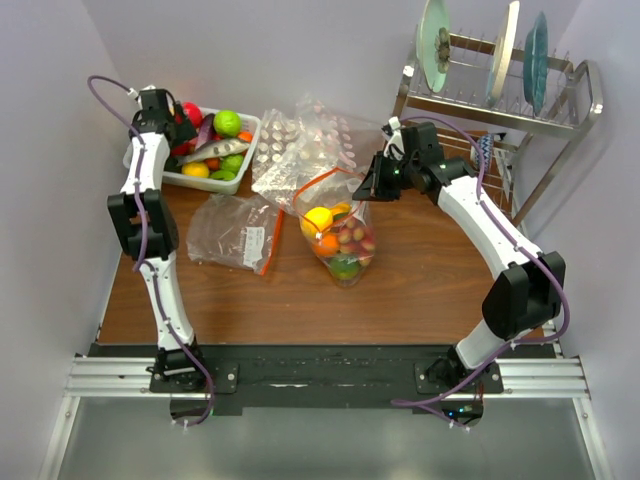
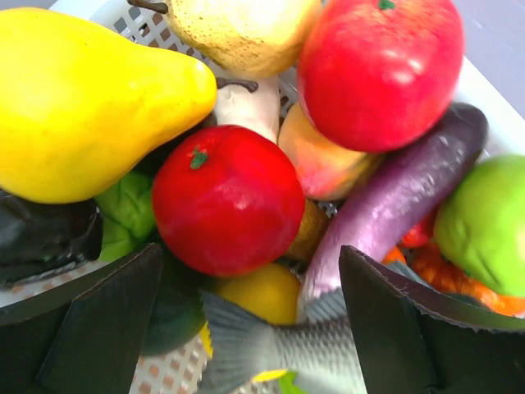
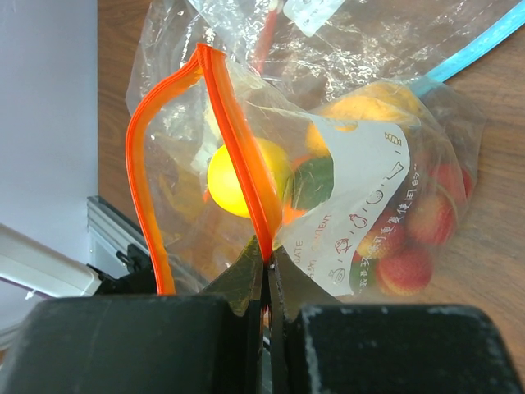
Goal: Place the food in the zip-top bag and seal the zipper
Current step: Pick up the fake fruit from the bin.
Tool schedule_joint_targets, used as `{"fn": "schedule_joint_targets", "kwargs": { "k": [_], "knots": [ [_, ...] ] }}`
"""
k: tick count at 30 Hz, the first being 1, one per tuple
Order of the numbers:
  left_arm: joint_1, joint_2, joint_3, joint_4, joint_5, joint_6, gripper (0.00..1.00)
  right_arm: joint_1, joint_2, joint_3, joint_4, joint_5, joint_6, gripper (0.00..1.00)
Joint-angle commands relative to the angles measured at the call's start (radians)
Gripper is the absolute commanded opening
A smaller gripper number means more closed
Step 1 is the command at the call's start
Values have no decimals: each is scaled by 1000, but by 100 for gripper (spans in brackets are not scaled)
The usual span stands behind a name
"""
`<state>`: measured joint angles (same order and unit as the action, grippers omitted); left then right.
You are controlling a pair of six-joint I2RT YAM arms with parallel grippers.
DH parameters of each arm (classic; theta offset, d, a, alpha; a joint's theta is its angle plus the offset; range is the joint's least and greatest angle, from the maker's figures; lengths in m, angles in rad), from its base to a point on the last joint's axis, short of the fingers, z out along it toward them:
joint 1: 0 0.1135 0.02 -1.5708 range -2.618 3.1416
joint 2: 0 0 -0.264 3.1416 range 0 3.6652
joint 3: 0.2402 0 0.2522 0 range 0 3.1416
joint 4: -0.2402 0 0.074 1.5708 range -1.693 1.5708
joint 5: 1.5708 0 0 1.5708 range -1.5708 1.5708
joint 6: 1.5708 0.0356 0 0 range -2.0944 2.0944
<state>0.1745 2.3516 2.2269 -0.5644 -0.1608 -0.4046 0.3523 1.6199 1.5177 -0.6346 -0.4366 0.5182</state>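
Your right end effector (image 3: 267, 269) grips the clear plastic bag's (image 3: 373, 185) orange-red zipper strip (image 3: 236, 144); your left end effector (image 2: 250, 275) stands wide open.

Counter centre: zip-top bag (image 3: 369, 189), with food (image 1: 331, 238) in it.
Left of it: flat bag (image 1: 230, 230) lying on the counter (image 1: 420, 290).
Behind it: heap of more bags (image 1: 310, 140).
Back left: basket (image 1: 252, 128), with the left gripper (image 2: 250, 263) above it.
Back right: dish rack (image 1: 520, 110), with plates (image 1: 434, 45) upright in it.
Right gripper (image 3: 267, 264): at the zip-top bag's mouth, on its right.
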Motion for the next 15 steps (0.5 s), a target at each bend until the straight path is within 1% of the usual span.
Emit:
{"fn": "schedule_joint_targets", "kwargs": {
  "k": [1,4,9,14,15],
  "knots": [
    [16,31,-6,99,9,-63,91,-1,-29,10,13,-14,-21,0],
    [16,44,-9,122,1,-74,86,-1,-29,10,13,-13,-24,0],
    [20,57,-4,127,-29,-97,86,-3,-28,9,13,-14,-24,0],
    [20,57,-12,139,-26,-112,85,-3,-31,6,12,-14,-26,0],
    [20,57,-9,139,-22,-114,81,-1,-31,6,12,-14,-26,0]
  ]
}}
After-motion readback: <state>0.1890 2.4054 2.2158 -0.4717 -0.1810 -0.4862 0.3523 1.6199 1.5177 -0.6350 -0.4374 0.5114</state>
